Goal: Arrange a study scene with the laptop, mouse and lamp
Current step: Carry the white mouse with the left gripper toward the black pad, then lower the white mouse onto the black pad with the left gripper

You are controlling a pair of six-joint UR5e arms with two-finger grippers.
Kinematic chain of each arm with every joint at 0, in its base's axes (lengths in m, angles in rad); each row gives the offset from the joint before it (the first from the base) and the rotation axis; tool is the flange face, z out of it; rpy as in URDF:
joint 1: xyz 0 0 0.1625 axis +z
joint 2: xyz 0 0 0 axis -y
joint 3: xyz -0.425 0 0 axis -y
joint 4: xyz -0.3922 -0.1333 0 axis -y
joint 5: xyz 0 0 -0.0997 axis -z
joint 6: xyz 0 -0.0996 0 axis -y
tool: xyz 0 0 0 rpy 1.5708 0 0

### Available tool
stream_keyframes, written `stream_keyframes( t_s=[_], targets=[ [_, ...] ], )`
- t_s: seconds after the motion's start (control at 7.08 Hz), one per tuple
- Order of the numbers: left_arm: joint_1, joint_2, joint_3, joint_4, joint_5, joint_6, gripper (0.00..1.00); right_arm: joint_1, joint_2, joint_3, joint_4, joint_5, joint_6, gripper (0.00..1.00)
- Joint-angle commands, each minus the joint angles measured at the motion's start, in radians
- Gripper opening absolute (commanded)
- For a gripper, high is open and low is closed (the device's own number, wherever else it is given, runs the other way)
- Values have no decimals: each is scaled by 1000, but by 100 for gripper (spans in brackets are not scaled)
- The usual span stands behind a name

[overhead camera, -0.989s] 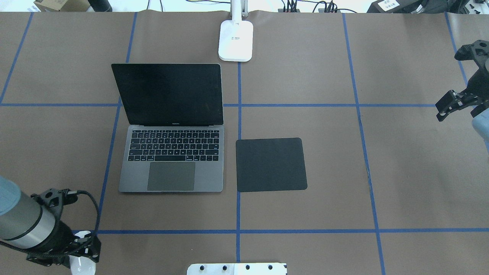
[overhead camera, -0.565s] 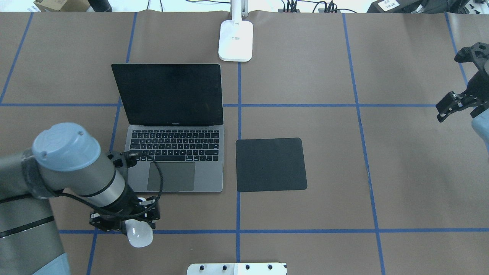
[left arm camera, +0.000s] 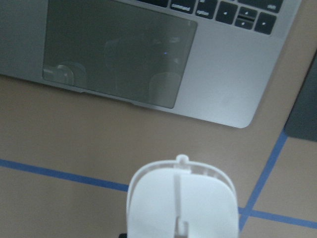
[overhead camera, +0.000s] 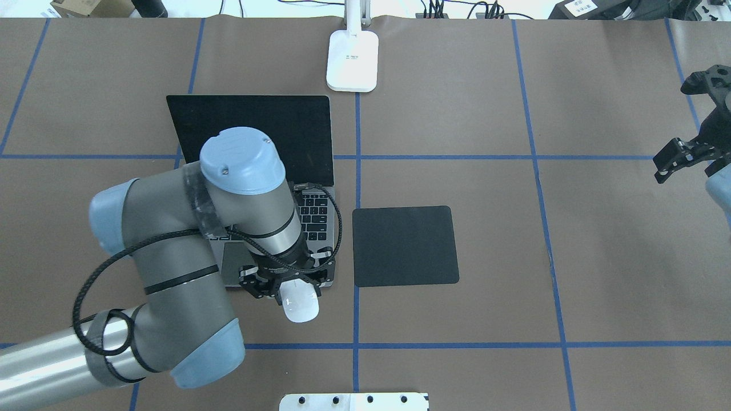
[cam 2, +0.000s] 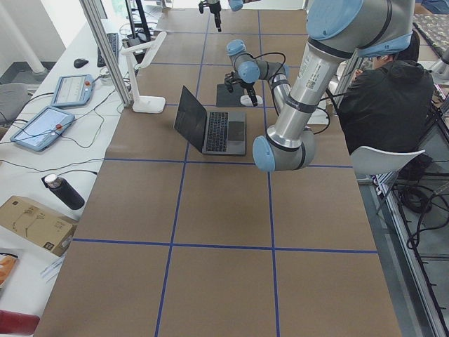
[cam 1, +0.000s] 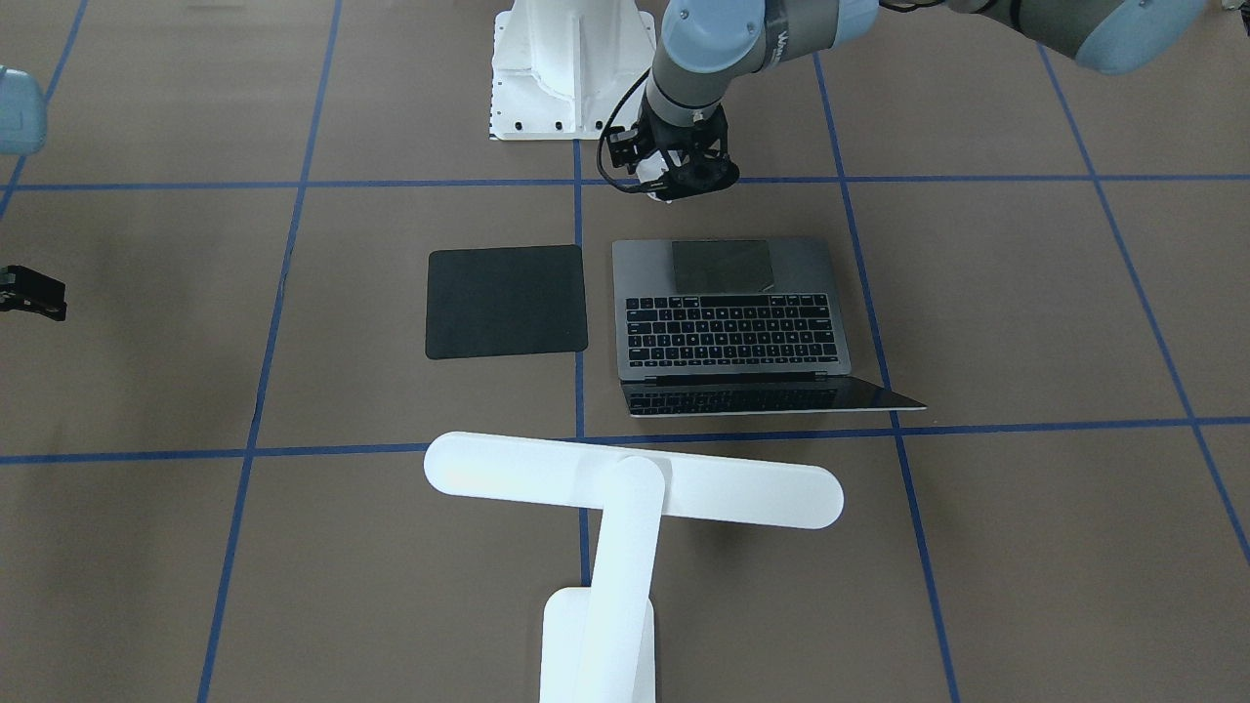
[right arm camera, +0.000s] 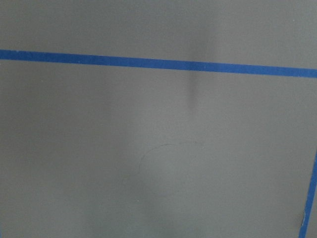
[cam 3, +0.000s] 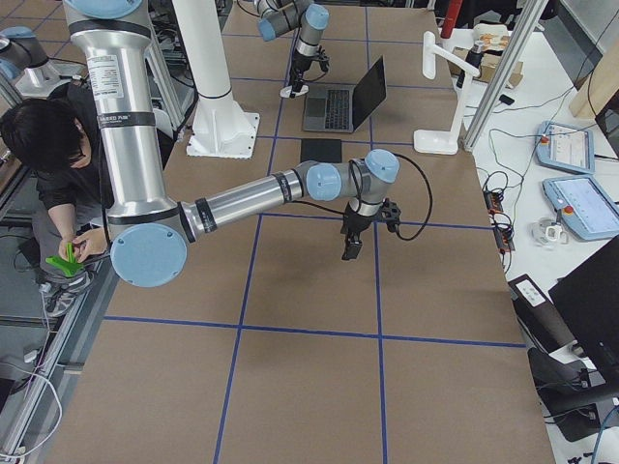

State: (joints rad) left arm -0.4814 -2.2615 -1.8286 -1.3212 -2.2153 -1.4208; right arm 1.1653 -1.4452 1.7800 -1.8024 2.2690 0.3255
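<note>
White and glossy, the mouse [overhead camera: 300, 305] is a low rounded oval. My left wrist view shows a thin line down its middle and a paler rim around its far end. My left gripper [overhead camera: 287, 287] is clenched on the mouse's sides near the middle, so the near end juts out toward my base. The mouse sits over the brown paper tabletop [overhead camera: 599, 257], just off the near right corner of the laptop [cam 1: 728, 312] and short of the black pad [overhead camera: 404, 245] to its right. I cannot tell whether it touches the paper. The laptop is slim grey metal, lid open, with black keys [left arm camera: 237, 12], a large grey trackpad and a dark, unlit screen. The lamp [cam 1: 635, 483] is white and T-shaped, with a long round-ended bar over a rounded arm. Its rectangular base stands at the far edge, just beyond the laptop's screen. By count there is one mouse, one laptop, one lamp, one pad and one white ribbed pedestal [cam 1: 571, 68] at my base. Blue tape lines [overhead camera: 457, 345] cut the paper into squares. On the keys I can read "command" and "option". The lettering under the screen and the small marks on the lamp base are too fine to read. My right gripper [overhead camera: 662, 168] hangs far off at the right edge, well apart from everything, and I cannot tell whether it is released or closed.
</note>
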Motion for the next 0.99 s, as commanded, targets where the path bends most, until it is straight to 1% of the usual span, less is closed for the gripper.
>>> stream_keyframes(
  t_s=[0.0, 0.14, 0.28, 0.42, 0.57, 0.85],
  targets=[
    [-5, -201, 232, -6, 23, 34, 16, 2, -1, 2, 0, 1, 1, 99],
    [-3, -295, 358, -24, 28, 51, 16, 2, -1, 4, 0, 0, 3, 100],
    [-3, -317, 421, -48, 28, 80, 16, 4, -1, 2, 0, 0, 3, 99],
    [-3, -320, 481, -112, 29, 85, 18, 7, -1, 2, 0, 0, 3, 99],
    [-2, -340, 539, -145, 31, 85, 18, 7, 0, 4, 0, 0, 3, 100],
    [1, -432, 661, -147, 51, 129, 18, 8, 2, 4, 0, 0, 4, 100]
  ],
)
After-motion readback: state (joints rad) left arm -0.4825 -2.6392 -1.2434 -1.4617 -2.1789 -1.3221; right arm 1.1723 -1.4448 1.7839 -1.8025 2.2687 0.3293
